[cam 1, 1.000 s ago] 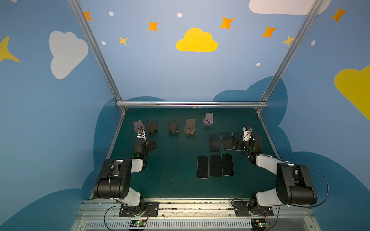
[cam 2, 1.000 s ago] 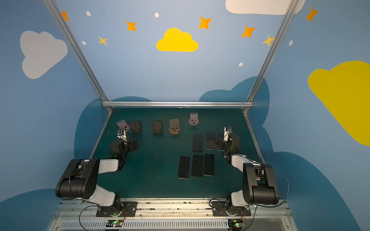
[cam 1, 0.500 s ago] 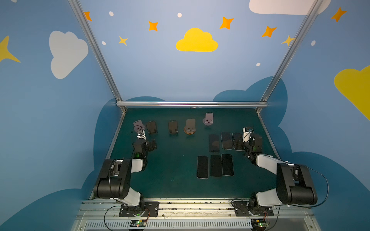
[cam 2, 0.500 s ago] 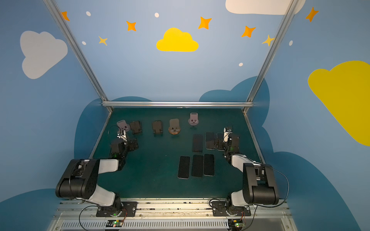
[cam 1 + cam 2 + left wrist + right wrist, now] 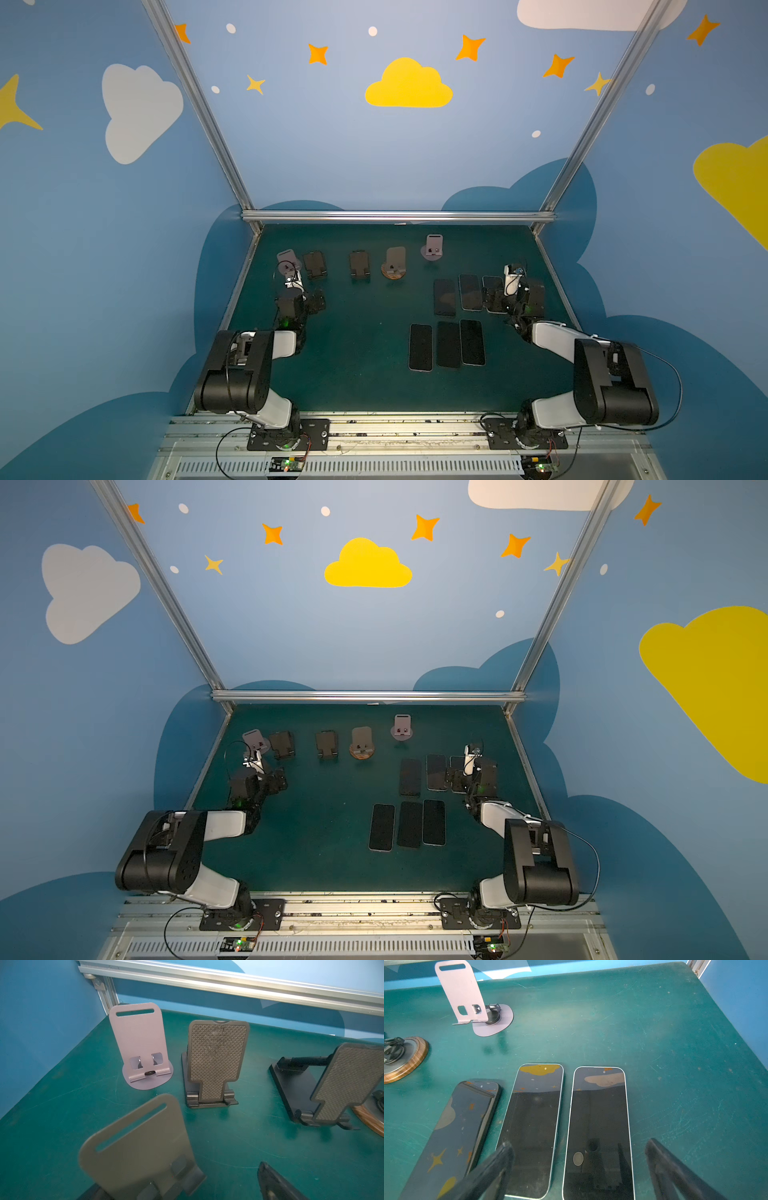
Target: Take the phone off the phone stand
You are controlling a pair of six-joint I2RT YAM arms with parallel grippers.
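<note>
Several dark phones lie flat on the green mat (image 5: 365, 332) in two rows, and I see none resting on a stand. My right gripper (image 5: 578, 1167) hangs open over the right-hand phone (image 5: 600, 1126) of the back row (image 5: 493, 293), one finger on each side. A row of empty phone stands runs along the back: pink (image 5: 139, 1043), black (image 5: 216, 1059), black (image 5: 345, 1084). A blurred grey stand (image 5: 137, 1147) rises right in front of my open left gripper (image 5: 182, 1188) and covers one finger. In both top views the left gripper (image 5: 313, 301) (image 5: 276, 781) sits near the left edge.
A wood-based stand (image 5: 394, 264) and a second pink stand (image 5: 433, 247) stand further along the back row. The front row of phones (image 5: 449, 344) lies mid-table. An aluminium rail (image 5: 399, 216) and blue walls close in the back and sides.
</note>
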